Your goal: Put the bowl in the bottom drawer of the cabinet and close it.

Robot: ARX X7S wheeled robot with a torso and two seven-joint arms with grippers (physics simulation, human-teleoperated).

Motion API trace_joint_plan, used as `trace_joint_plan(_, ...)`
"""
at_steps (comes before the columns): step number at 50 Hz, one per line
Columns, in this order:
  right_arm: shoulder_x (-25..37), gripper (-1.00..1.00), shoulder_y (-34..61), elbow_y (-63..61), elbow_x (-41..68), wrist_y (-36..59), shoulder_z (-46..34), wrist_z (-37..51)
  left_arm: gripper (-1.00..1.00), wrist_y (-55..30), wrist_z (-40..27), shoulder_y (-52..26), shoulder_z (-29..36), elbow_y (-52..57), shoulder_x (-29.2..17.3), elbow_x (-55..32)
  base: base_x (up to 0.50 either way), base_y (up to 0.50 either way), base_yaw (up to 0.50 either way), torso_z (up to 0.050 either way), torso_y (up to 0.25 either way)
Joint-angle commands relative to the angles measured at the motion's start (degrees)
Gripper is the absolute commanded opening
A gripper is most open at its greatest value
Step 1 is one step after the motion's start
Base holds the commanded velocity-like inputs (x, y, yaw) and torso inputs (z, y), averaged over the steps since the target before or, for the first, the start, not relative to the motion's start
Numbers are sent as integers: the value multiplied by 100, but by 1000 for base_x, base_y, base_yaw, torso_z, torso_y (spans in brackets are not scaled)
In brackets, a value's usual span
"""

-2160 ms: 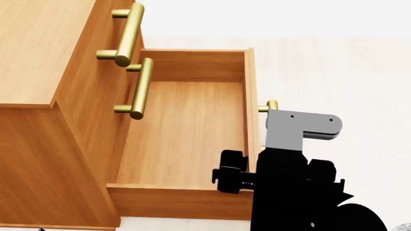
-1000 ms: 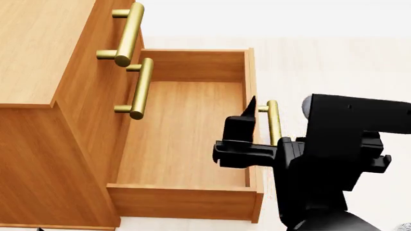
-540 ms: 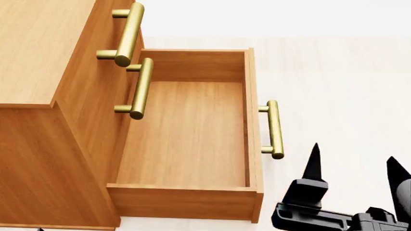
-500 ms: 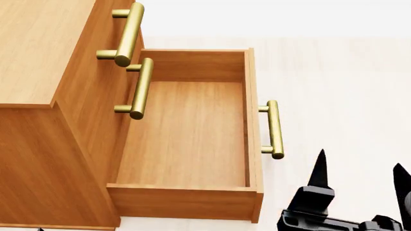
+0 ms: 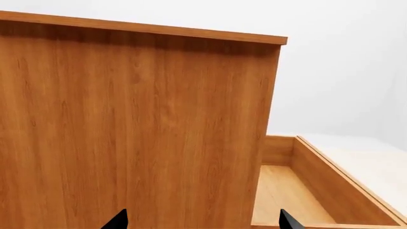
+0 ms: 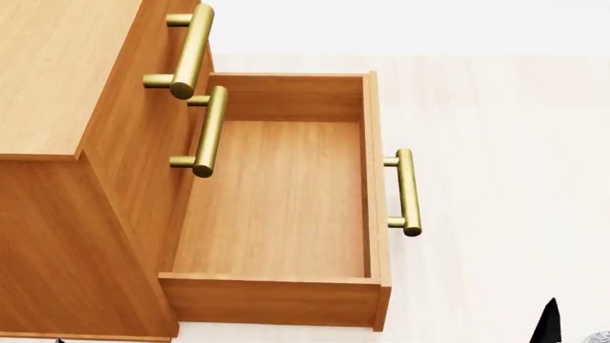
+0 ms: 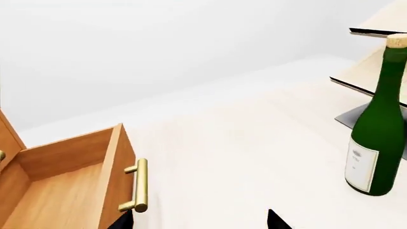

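Note:
The cabinet (image 6: 57, 214) fills the left of the head view. Its bottom drawer (image 6: 276, 207) is pulled out and holds nothing, its brass handle (image 6: 406, 191) facing right. The bowl is not clearly in view: only a grey speckled sliver (image 6: 596, 337) shows at the head view's lower right corner. My right gripper (image 7: 200, 222) is open and holds nothing; it hangs over the pale floor near the drawer's handle (image 7: 141, 186). One of its fingertips (image 6: 548, 325) shows in the head view. My left gripper (image 5: 202, 222) is open, facing the cabinet's side panel (image 5: 133, 133).
A green wine bottle (image 7: 375, 138) with a cork stands on the floor to the right of the drawer. Behind it is a pale slanted rack (image 7: 372, 71). The two upper drawers' handles (image 6: 191, 50) stick out above the open drawer.
My right gripper has drawn back from the drawer's handle, down and to the right, almost out of the head view. The drawer has stayed open in the same place.

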Motion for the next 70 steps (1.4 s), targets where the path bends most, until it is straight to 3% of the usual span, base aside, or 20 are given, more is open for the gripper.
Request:
trace_joint_plan(1, -387, 100, -709, 205, -566, -511, 231, -563, 100, 14, -20, -1, -10, 5, -21, -28, 0, 0, 0, 0, 0)
trace_joint_plan(12, -701, 100, -1215, 299, -461, -770, 675, -581, 100, 3, -46, -11, 5, 13, -32, -28, 0, 0, 0, 0, 0)
trace_joint_plan(31, -1016, 100, -1132, 872, -332, -771, 830, -55, 100, 28, -76, 8, 1, 18, -70, -45, 0, 0, 0, 0, 0)
trace_joint_plan(44, -328, 100, -184, 1485, 244, 154, 414, 883, 100, 36, -66, -42, 44, -45, -66, -65, 0, 0, 0, 0, 0)
trace_joint_plan(70, -249, 100, 274, 2128, 264, 192, 324, 1035, 100, 24, -96, -72, 69, -52, -99, -125, 0, 0, 0, 0, 0)
